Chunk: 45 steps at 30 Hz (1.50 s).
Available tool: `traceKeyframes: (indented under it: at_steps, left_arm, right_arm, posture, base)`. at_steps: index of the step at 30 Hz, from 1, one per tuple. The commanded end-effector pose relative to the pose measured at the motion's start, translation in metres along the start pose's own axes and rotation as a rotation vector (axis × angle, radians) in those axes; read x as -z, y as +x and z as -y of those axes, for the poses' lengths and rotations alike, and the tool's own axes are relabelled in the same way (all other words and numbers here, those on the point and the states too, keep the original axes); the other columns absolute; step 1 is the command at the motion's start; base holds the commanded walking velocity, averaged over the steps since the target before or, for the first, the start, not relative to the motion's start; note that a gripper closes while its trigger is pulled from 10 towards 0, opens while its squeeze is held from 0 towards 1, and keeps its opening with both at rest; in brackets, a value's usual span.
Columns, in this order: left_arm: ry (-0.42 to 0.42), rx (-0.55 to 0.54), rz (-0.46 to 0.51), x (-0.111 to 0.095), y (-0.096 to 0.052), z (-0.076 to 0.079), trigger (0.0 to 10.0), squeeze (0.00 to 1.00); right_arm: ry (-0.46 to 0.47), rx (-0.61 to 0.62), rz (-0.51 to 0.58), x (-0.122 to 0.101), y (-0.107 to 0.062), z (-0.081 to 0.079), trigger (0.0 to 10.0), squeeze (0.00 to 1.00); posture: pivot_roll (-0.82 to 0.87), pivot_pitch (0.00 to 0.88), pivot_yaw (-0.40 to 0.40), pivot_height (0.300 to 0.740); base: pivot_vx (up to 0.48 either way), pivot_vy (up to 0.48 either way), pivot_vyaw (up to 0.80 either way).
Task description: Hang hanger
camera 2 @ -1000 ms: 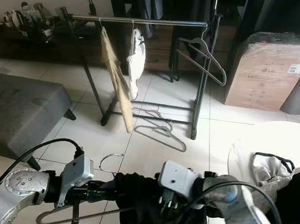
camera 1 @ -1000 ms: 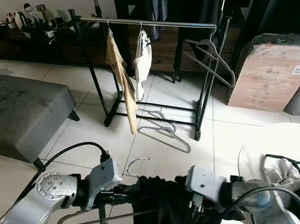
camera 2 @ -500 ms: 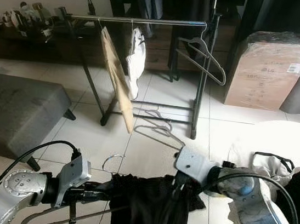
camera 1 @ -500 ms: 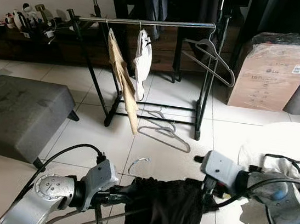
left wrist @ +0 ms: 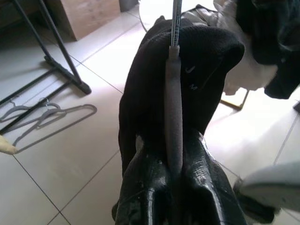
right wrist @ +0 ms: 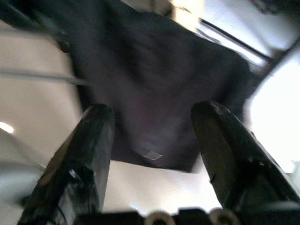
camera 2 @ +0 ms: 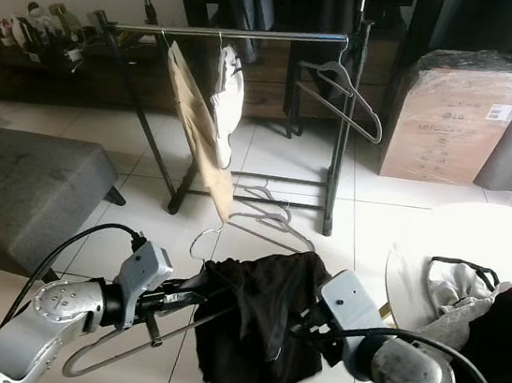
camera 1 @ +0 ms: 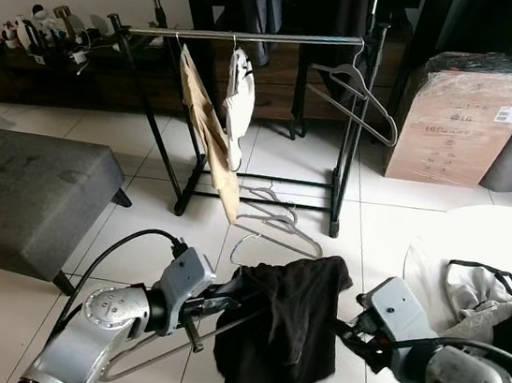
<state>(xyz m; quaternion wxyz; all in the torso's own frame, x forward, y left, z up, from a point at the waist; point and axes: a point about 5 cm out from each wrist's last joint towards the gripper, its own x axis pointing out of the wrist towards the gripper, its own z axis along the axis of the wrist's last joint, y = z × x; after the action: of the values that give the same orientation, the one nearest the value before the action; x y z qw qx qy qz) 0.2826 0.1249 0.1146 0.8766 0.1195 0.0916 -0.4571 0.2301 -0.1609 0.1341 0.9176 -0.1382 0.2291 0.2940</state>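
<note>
Grey ottoman [camera 1: 30,190] beside clothes rack [camera 1: 257,39]

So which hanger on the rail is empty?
The grey hanger at the rail's right end, by the upright post; the other two carry a tan garment and a white one.

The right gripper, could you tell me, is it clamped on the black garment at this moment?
No. In the right wrist view the right gripper has its fingers spread apart, with the black garment hanging beyond them, not pinched between them.
</note>
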Motion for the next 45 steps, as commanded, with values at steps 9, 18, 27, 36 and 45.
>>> traceKeyframes:
  at_steps: [9,18,27,36,45]
  left_arm:
    - [0.041,-0.05,0.075,-0.021,0.016,-0.009,0.0,0.0]
    - [-0.007,-0.054,0.136,-0.04,0.031,-0.009,0.0,0.0]
    - [-0.007,-0.047,0.149,-0.044,0.035,-0.006,0.0,0.0]
    - [-0.005,-0.046,0.146,-0.044,0.035,-0.006,0.0,0.0]
    - [-0.01,-0.041,0.15,-0.046,0.037,-0.005,0.0,0.0]
  right_arm:
    - [0.086,-0.109,-0.011,-0.006,0.009,-0.033,10.0,0.0]
    - [0.226,0.15,-0.029,-0.01,0.032,-0.006,10.0,0.0]
    - [0.314,0.198,-0.016,-0.012,0.039,-0.006,10.0,0.0]
    - [0.349,0.127,0.004,-0.016,0.04,-0.015,10.0,0.0]
    - [0.311,0.135,0.017,-0.019,0.048,-0.011,10.0,0.0]
  posture:
    - [-0.19,0.195,0.121,0.74]
    - [-0.19,0.191,0.115,0.74]
    - [-0.19,0.196,0.114,0.74]
    - [-0.19,0.199,0.116,0.74]
    - [-0.18,0.198,0.116,0.74]
  base:
    - [0.0,0.0,0.0]
    - [0.0,0.0,0.0]
    - [0.0,0.0,0.0]
    - [0.0,0.0,0.0]
    - [0.0,0.0,0.0]
